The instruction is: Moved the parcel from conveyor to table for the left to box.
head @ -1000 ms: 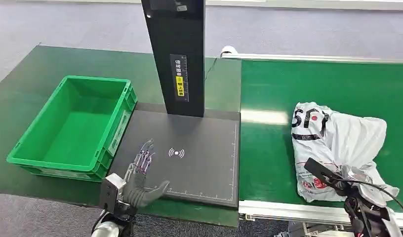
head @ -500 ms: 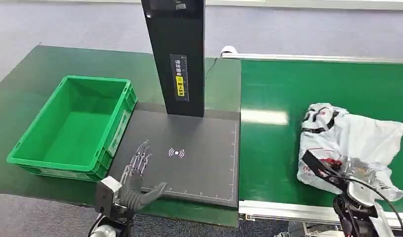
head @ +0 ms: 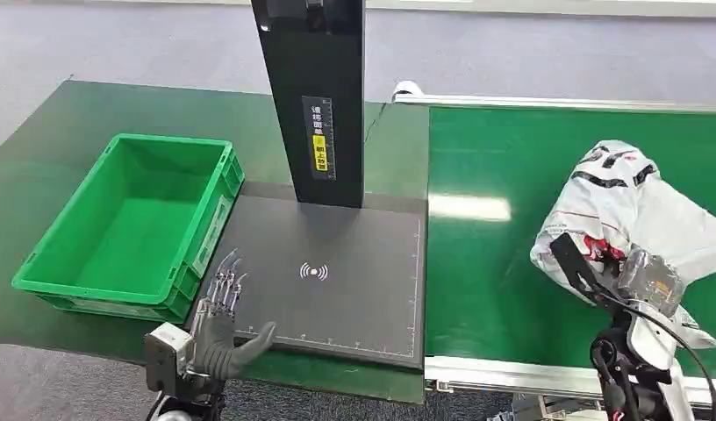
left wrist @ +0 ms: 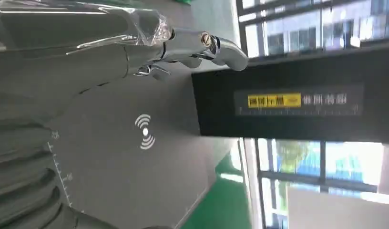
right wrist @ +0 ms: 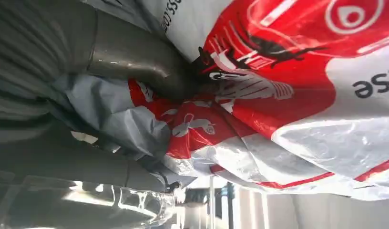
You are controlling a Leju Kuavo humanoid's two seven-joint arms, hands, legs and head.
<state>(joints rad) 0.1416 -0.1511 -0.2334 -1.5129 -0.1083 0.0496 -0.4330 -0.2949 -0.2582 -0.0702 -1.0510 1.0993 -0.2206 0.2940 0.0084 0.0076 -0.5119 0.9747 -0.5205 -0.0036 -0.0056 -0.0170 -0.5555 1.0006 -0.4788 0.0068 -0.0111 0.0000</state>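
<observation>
At right of the head view, my right hand (head: pixel 631 281) grasps the white parcel (head: pixel 631 197) over the green conveyor (head: pixel 495 254); lower left, my left hand (head: pixel 216 329) hangs released, fingers spread, above the black pad (head: pixel 337 289).

Black post (head: pixel 311 96) blocks the pad's (head: pixel 337 281) far edge.
</observation>
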